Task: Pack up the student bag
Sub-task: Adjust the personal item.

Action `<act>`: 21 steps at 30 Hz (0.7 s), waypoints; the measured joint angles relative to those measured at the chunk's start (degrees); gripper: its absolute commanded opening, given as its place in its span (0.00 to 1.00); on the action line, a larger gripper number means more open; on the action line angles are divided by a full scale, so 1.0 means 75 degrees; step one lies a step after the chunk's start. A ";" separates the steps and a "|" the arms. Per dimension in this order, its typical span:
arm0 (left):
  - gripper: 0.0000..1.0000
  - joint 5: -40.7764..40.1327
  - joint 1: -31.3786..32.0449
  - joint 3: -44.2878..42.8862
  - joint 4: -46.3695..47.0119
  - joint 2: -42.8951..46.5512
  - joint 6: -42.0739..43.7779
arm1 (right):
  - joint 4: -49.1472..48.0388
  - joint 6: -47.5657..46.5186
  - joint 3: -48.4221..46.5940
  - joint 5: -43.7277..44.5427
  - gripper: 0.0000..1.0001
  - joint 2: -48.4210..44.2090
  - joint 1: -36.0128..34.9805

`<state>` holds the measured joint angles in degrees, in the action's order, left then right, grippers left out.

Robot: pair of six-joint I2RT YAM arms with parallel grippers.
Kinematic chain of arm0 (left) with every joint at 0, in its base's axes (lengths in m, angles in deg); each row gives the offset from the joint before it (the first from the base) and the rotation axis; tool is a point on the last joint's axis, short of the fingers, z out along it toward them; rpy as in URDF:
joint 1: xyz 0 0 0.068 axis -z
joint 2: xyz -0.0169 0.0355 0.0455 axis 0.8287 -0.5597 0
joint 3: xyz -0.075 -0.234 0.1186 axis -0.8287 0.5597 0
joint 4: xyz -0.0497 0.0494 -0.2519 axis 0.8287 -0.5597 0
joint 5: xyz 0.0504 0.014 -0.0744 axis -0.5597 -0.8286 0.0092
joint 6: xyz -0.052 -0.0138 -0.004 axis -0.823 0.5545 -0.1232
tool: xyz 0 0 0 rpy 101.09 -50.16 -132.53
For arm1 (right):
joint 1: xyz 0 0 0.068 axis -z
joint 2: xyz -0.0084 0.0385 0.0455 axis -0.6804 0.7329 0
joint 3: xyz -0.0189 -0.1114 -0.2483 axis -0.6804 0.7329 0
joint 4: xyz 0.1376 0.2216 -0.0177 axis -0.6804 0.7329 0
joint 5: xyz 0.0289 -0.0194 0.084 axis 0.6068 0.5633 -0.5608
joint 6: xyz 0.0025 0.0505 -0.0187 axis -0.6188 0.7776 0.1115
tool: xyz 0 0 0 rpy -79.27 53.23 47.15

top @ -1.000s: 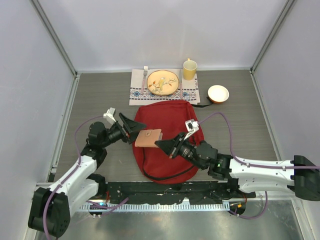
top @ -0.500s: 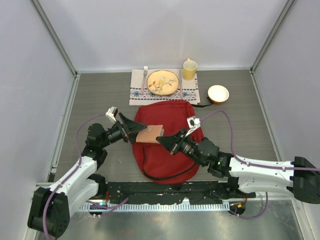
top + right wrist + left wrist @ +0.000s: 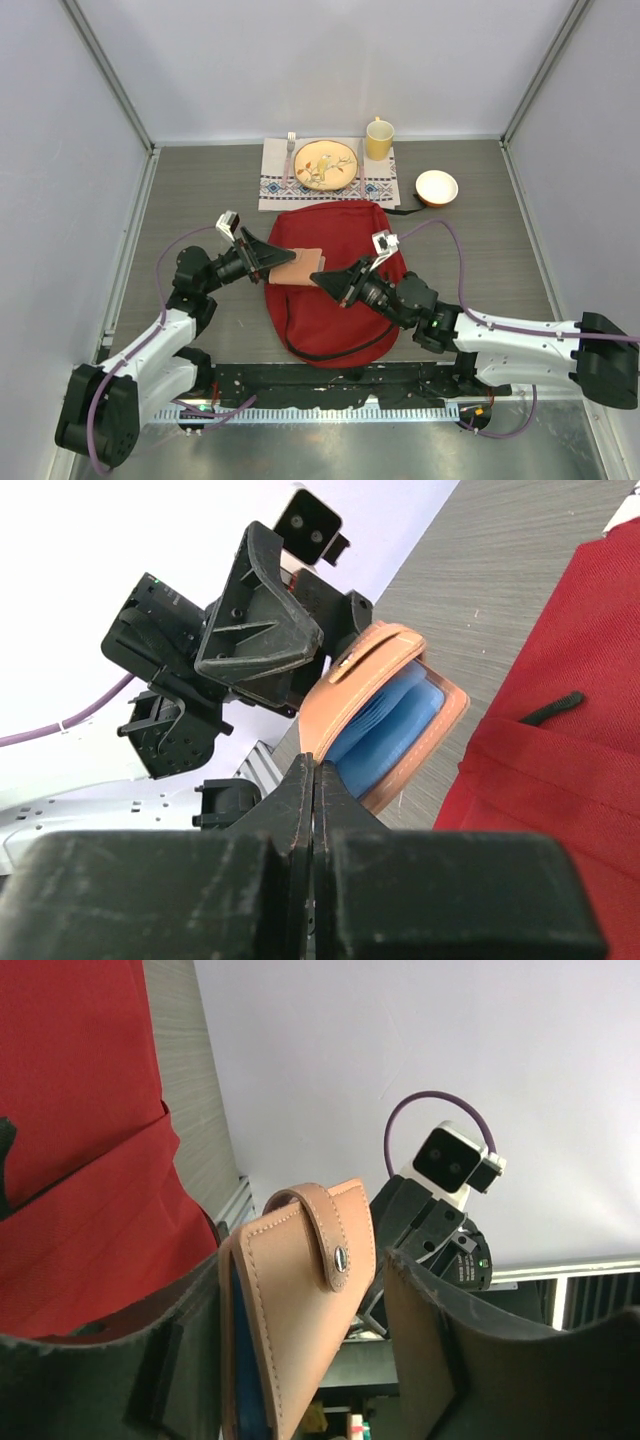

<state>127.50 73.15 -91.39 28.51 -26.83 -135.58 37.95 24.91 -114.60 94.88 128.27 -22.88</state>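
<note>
Two left fingers [image 3: 520, 1370] flank one wallet [image 3: 300, 1300] over one bag [image 3: 80, 1110].

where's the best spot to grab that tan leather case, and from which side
Take the case across its two flat faces, from the left: it sits edge-on between the left gripper's jaws, and the right gripper holds its other end.

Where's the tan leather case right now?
In the top view, the tan leather case is left of centre, over the student bag's left edge, pinched by the right gripper and sitting between the left gripper's open fingers.
</note>
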 measured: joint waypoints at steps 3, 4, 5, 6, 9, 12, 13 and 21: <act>0.36 -0.0032 0.0000 0.0000 0.0052 -0.0067 -0.0006 | -0.0050 0.0079 0.0175 0.0015 0.01 -0.0076 0.0003; 0.33 -0.0035 0.0000 0.0000 0.0058 -0.0108 -0.0006 | -0.0044 0.0105 0.0236 0.0020 0.01 -0.0114 0.0009; 0.30 -0.0038 0.0003 0.0000 0.0055 -0.0140 -0.0015 | -0.0044 0.0128 0.0280 0.0038 0.01 -0.0149 0.0012; 0.27 -0.0035 0.0003 0.0003 0.0055 -0.0166 -0.0012 | -0.0035 0.0152 0.0315 0.0050 0.01 -0.0181 0.0020; 0.19 -0.0038 0.0009 0.0003 0.0067 -0.0187 0.0006 | -0.0026 0.0192 0.0388 0.0093 0.05 -0.0221 0.0035; 0.16 -0.0055 0.0009 0.0003 0.0079 -0.0187 0.0015 | 0.0032 0.0265 0.0428 0.0157 0.33 -0.0256 0.0035; 0.15 -0.0061 0.0009 0.0003 0.0079 -0.0187 0.0017 | 0.0061 0.0306 0.0431 0.0172 0.50 -0.0265 0.0035; 0.14 -0.0344 0.0009 -0.0006 -0.0335 -0.0079 0.0344 | 0.1169 0.0411 0.0431 0.0758 0.77 -0.1142 0.0035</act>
<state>124.92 73.22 -91.43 26.00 -27.42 -133.00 46.72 27.99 -111.37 100.57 119.70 -22.62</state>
